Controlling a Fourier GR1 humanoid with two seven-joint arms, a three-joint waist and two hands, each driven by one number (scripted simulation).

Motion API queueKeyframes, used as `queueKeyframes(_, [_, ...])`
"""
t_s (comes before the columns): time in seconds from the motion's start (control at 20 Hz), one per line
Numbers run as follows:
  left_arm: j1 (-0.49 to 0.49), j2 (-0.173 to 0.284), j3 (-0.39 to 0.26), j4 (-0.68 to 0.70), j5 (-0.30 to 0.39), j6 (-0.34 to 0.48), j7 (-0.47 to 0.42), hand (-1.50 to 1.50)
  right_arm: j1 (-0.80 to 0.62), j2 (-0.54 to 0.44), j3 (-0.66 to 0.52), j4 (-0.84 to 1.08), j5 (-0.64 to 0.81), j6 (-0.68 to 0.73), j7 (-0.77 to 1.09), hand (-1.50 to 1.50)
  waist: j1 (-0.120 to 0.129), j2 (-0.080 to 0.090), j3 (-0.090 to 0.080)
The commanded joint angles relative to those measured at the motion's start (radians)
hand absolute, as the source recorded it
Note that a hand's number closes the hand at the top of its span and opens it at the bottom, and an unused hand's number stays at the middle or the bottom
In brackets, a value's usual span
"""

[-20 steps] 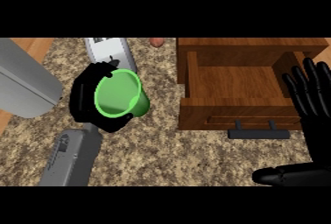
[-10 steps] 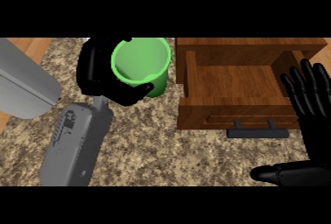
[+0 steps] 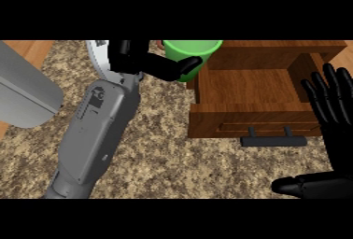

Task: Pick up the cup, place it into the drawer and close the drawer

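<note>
A: Where did we see the green cup [image 3: 192, 56]?

B: Clasped in the left robot hand [image 3: 155, 63], at the open drawer's [image 3: 248, 91] left wall. Right robot hand [image 3: 331, 116] rested spread, holding nothing.

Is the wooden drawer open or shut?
Open: the wooden drawer stands pulled out, its bare inside showing behind the black handle.
</note>
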Motion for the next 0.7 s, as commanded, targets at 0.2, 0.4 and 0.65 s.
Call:
queueKeyframes(0.2, [-0.156, -0.007, -0.084, 0.204, 0.025, 0.102, -0.011, 1.50, -0.065, -0.003, 0.007, 0.063, 0.039, -0.015, -0.008, -1.50, 0.000, 0.002, 0.000])
queueKeyframes(0.4, [-0.233, -0.007, -0.148, 0.333, 0.117, 0.176, -0.061, 1.50, -0.011, 0.000, 0.009, 0.005, 0.016, -0.002, 0.004, -1.50, -0.015, 0.002, 0.000])
queueKeyframes(0.65, [-0.274, -0.007, -0.204, 0.452, 0.192, 0.204, -0.149, 1.50, 0.012, 0.006, -0.006, 0.003, -0.004, 0.010, -0.033, -1.50, -0.023, 0.004, 0.000])
